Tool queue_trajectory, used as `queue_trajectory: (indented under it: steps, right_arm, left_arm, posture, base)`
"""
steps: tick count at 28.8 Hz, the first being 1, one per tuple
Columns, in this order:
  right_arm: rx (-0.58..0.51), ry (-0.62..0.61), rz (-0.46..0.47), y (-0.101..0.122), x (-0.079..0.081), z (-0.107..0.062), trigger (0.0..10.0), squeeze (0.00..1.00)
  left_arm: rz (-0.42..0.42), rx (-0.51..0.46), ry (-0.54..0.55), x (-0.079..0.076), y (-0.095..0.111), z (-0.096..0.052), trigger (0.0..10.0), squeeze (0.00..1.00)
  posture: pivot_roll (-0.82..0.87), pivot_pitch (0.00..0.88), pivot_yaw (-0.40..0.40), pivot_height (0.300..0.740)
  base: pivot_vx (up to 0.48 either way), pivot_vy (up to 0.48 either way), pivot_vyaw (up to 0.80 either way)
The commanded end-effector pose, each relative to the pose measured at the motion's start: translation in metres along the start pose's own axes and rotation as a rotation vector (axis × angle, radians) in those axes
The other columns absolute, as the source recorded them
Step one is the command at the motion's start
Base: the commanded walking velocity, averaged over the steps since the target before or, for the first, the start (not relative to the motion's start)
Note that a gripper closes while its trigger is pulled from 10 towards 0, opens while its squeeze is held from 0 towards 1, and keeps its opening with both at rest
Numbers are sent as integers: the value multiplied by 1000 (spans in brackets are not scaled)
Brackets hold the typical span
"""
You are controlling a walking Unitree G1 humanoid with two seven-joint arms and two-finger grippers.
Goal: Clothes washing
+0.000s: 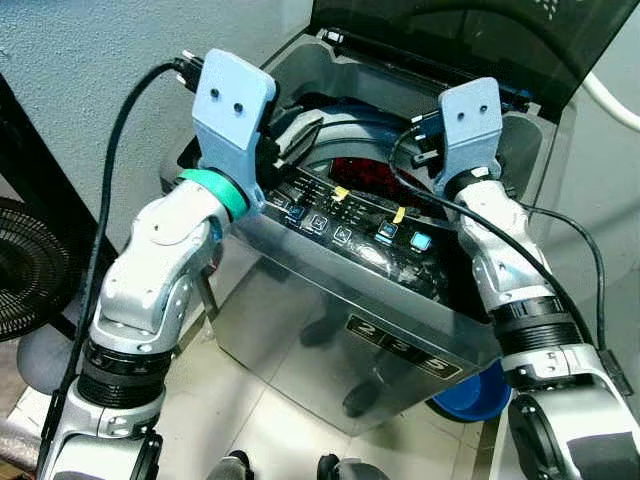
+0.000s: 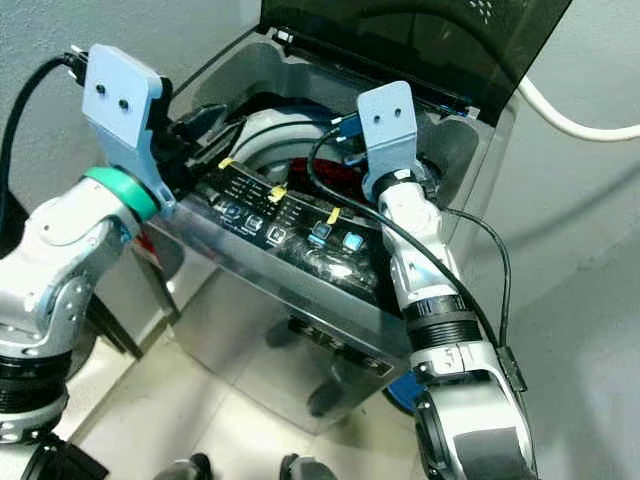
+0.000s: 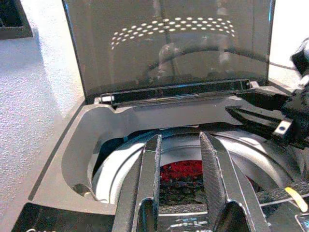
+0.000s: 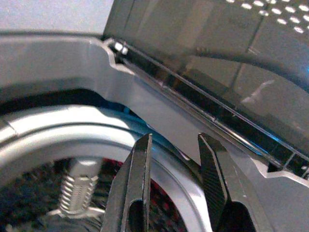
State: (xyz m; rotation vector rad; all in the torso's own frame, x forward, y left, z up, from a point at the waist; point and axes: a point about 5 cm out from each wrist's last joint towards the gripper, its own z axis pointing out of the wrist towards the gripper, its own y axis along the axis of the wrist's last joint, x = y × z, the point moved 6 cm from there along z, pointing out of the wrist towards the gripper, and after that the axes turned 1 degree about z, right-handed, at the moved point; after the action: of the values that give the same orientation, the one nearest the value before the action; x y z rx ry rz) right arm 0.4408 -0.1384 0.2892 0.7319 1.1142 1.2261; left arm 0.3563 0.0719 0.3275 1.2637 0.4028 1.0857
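- Closest to the camera is the pale tiled floor [image 1: 280, 420], with the robot's own feet cut off at the frame's lower edge.
- A round blue plastic basin [image 1: 480, 395] pokes out from behind the washer's front corner on the robot's right; most of it is hidden, so no idea what's in it.
- Then the grey top-loading washing machine [image 1: 330, 340], with its glossy black control panel [image 1: 350, 225] of lit buttons and little yellow tape tabs along the near edge. Labels are too small to read.
- Both arms reach over that panel, so my guess is it's either finishing loading or checking the drum before pressing buttons.
- Left tool [image 3: 181, 166]: fingers apart, nothing between them, hanging over the drum's near rim and pointed at the load.
- Right tool [image 4: 174, 181]: also spread and empty, over the drum's edge nearer the hinge side. From the head cameras the blue wrist mounts block the fingertips, so the wrist views are what settle this.
- The laundry: a red and dark bundle of clothes [image 3: 181, 174] sits down inside the shiny steel drum [image 3: 120, 164]. You only get a patch of it, so can't tell how many pieces or how full it is.
- Furthest back, the smoked dark see-through lid [image 3: 169, 43] stands propped open against the wall, which keeps the opening free.
- A white hose [image 2: 570, 120] runs off-frame beside it.
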Motion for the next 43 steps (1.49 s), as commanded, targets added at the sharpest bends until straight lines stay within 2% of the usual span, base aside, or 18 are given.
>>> queue_trajectory:
  steps: [1,6,8,11,16,17,19,21,23,27,30,34,40,43]
  right_arm:
    - [-49,7,35,11,0,-2,10000,0]
    - [-104,7,73,24,-2,-6,10000,0]
    - [-160,-21,106,35,-11,-13,10000,0]
    - [-160,-21,106,35,-11,-13,10000,0]
    - [-198,-35,133,40,-15,-23,10000,0]
    - [-219,-42,158,43,-14,-30,10000,0]
    - [-219,-42,158,43,-14,-30,10000,0]
    - [-269,-87,234,52,-16,-37,10000,0]
    - [-269,-87,234,52,-16,-37,10000,0]
    - [-334,-118,315,72,-11,-38,10000,0]
    - [-347,-109,308,75,-6,-38,10000,0]
    - [-346,-104,295,73,-4,-39,10000,0]
    - [-304,-145,244,57,-14,-44,10000,0]
    - [-276,-93,231,48,-5,-43,10000,0]
  left_arm:
    - [11,-12,-3,0,4,-1,10000,0]
    - [4,-12,3,0,4,-1,10000,0]
    - [-4,-10,7,0,2,-1,10000,0]
    - [-4,-10,7,0,2,-1,10000,0]
    - [-10,-10,12,1,1,-1,10000,0]
    - [-14,-13,31,5,1,0,10000,0]
    - [-14,-13,31,5,1,0,10000,0]
    - [-31,-22,98,19,2,0,10000,0]
    - [-31,-22,98,19,2,0,10000,0]
    - [-62,-60,192,35,5,-1,10000,0]
    - [-69,-69,207,37,6,-1,10000,0]
    - [-69,-70,214,39,6,-3,10000,0]
    - [-66,-62,225,43,3,-3,10000,0]
    - [-73,-75,239,46,5,-1,10000,0]
  posture:
    - [48,141,-52,740]
    - [29,138,-48,740]
    - [22,137,-36,740]
    - [22,137,-36,740]
    - [19,127,-20,740]
    - [18,121,-15,740]
    - [18,121,-15,740]
    - [19,110,-9,740]
    - [19,110,-9,740]
    - [19,83,-11,740]
    - [21,77,-13,740]
    - [20,76,-14,740]
    - [14,71,-7,740]
    - [14,72,-4,740]
  base:
    - [0,0,0]
    - [0,0,0]
    - [0,0,0]
    - [0,0,0]
    - [0,0,0]
    - [0,0,0]
    - [0,0,0]
    - [0,0,0]
    - [0,0,0]
    - [0,0,0]
    - [0,0,0]
    - [0,0,0]
    - [0,0,0]
    - [0,0,0]
